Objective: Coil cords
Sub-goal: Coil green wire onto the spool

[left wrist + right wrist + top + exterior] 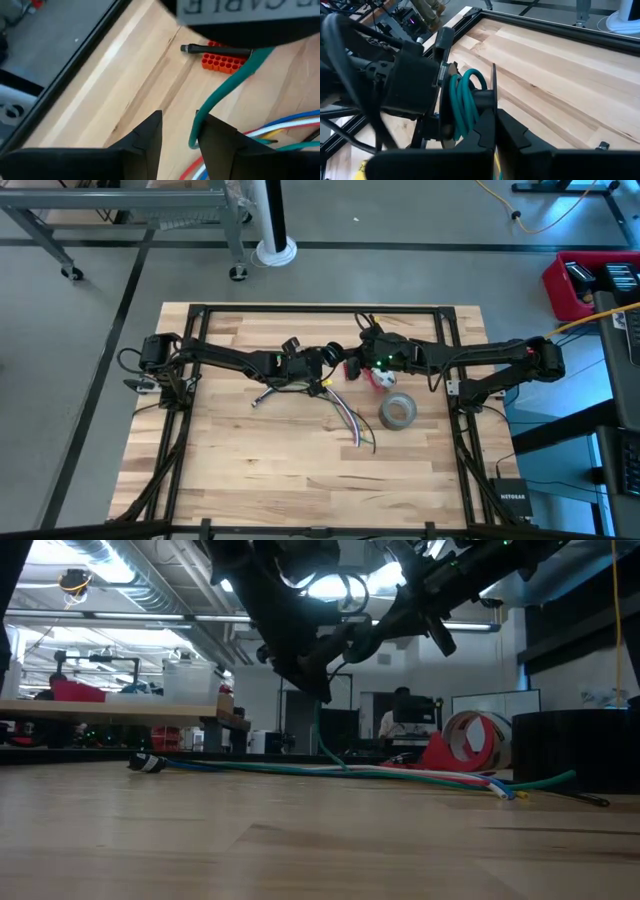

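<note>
- Left gripper (179,145) stood spread at frame centre, green cord (227,85) running up between its fingers toward the right gripper (495,125)
- Right gripper was pressed together on the thin rim of the black spool
- Remaining cords (345,418) trailed lower right across the bench (250,460)

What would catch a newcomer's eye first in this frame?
Both grippers meet above mid-table: the left gripper, fingers apart, has the green wire running between them, while the shut right gripper sits beside green loops. Multicoloured strands fan out near the grey tape roll.
</note>
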Robot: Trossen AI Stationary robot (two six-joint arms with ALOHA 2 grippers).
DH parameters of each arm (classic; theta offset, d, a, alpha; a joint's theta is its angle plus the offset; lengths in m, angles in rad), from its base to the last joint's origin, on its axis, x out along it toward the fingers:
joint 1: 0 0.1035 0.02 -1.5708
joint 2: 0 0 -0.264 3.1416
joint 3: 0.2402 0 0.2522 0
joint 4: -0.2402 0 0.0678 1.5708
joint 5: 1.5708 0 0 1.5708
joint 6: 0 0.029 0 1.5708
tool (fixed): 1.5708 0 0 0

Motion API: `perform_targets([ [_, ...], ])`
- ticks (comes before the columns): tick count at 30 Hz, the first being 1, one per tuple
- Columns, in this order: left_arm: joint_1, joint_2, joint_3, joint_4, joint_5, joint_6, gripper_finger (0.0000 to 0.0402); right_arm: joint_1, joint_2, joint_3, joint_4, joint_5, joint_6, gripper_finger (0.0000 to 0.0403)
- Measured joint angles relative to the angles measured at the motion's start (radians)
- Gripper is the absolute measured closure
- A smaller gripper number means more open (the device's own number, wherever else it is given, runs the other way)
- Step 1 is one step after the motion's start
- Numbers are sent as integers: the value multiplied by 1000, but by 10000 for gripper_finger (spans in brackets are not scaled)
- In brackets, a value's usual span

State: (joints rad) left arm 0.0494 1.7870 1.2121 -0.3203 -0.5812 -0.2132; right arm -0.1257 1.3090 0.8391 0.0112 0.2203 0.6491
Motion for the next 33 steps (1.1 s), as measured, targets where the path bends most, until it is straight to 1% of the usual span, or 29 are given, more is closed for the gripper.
perform_targets([
  [3,0,0,0,-10,0,-39,290,0,0,0,18,-2,0,398],
  [6,0,0,-3,-19,1,-67,290,0,0,0,43,-26,0,398],
  [13,-1,0,-46,-22,0,-132,290,0,-9,0,51,-30,0,398],
  [23,-1,0,-110,26,-13,-184,292,0,-36,0,50,-30,0,398],
  [25,-1,0,-111,23,-20,-192,301,0,-39,0,51,-30,-1,398],
  [27,-1,0,-111,27,-26,-190,318,0,-39,0,51,-31,-1,398],
  [32,-1,0,-111,33,-33,-174,384,0,-39,0,48,-31,0,398],
  [33,-1,0,-111,32,-35,-172,391,1,-39,0,46,-31,0,398],
])
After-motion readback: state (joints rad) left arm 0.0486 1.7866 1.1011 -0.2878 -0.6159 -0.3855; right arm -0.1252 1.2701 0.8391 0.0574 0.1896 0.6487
